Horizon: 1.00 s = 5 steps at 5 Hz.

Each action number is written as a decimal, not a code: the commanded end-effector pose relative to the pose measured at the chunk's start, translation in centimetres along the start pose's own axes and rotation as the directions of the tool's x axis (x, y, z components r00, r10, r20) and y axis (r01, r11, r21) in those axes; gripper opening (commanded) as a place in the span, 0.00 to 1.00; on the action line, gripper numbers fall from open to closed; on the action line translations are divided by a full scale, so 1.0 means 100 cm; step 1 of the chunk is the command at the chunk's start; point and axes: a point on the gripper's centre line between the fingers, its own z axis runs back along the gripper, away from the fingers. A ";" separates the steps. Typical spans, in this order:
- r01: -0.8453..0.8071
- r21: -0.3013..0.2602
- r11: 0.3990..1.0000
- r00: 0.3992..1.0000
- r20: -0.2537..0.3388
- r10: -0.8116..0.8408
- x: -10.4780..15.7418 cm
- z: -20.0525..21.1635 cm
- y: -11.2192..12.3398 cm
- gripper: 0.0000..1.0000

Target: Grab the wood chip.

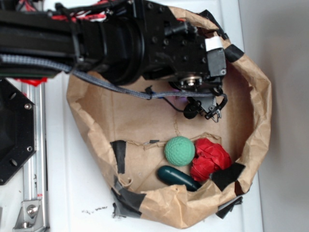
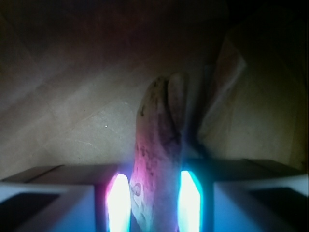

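In the wrist view the wood chip (image 2: 161,125) is a long, tan, streaky piece running up the middle of the frame over the brown paper floor. Its near end sits between my two glowing finger pads (image 2: 118,203), filling the gap. My gripper (image 2: 154,193) is shut on it. In the exterior view the gripper (image 1: 205,113) hangs inside the paper bag at its upper right, pointing down. The chip itself is hidden there by the fingers and wrist.
The crinkled brown paper bag (image 1: 260,111) walls the work area on all sides, patched with black tape (image 1: 119,154). A green ball (image 1: 179,151), a red crumpled object (image 1: 210,159) and a dark green oblong object (image 1: 176,176) lie together at the bag's near side.
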 end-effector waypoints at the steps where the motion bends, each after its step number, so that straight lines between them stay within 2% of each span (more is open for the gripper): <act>1: 0.047 0.023 0.999 0.999 -0.008 -0.047 -0.004 0.037 0.018 0.00; 2: 0.285 -0.045 0.958 0.959 -0.003 -0.285 -0.028 0.093 0.030 0.00; 3: 0.366 -0.101 0.925 0.929 -0.012 -0.369 -0.036 0.146 0.040 0.00; 4: 0.374 -0.110 0.921 0.925 -0.025 -0.378 -0.030 0.196 0.038 0.00; 5: 0.386 -0.078 0.919 0.920 -0.040 -0.390 -0.025 0.195 0.033 0.00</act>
